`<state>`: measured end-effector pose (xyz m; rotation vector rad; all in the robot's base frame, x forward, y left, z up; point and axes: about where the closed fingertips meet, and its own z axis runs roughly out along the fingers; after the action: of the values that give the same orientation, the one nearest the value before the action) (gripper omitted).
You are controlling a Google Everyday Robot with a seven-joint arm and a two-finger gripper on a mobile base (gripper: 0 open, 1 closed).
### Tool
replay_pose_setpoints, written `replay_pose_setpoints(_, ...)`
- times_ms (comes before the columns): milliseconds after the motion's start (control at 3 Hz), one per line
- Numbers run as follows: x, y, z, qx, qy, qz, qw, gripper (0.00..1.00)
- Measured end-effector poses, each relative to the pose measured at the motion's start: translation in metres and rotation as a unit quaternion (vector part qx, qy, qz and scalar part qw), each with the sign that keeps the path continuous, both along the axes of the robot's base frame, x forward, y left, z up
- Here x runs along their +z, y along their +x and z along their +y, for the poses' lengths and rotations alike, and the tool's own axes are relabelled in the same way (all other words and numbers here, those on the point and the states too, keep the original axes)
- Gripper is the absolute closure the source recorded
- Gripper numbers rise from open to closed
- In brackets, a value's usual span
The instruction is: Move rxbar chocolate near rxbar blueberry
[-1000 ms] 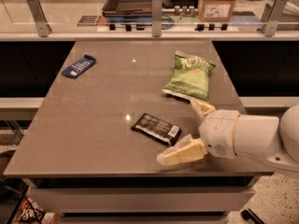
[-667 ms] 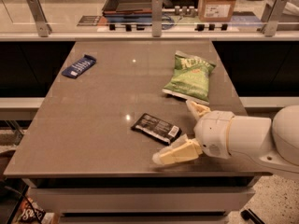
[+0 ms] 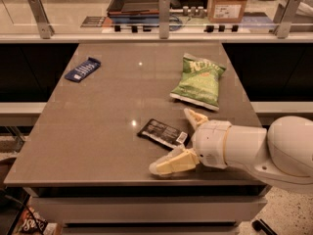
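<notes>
The rxbar chocolate, a black wrapper with a white patch at its right end, lies flat on the grey table near the front middle. The rxbar blueberry, a dark blue wrapper, lies at the far left of the table. My gripper is open just right of the black bar. One cream finger is behind the bar's right end and the other is in front of it, near the table's front edge. It holds nothing.
A green chip bag lies at the back right, just behind my gripper. A glass rail with metal posts runs along the table's far edge. My white arm reaches in from the right.
My gripper has moved a little to the left, closer to the black bar's right end. The bars and the bag have not moved.
</notes>
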<state>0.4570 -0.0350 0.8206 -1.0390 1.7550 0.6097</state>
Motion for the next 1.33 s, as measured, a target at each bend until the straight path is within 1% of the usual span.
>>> replay_pose_setpoints(333, 0.0017, -0.0006, 0.0018, 0.002, -0.002, -0.002, 1.0000, 0.16)
replay_pose_setpoints(1000, 0.0048, -0.0020, 0.0057, 0.005, -0.005, -0.005, 1.0000, 0.64)
replay_pose_setpoints(1333, 0.0064, -0.0027, 0.0075, 0.006, -0.006, -0.006, 0.9999, 0.87)
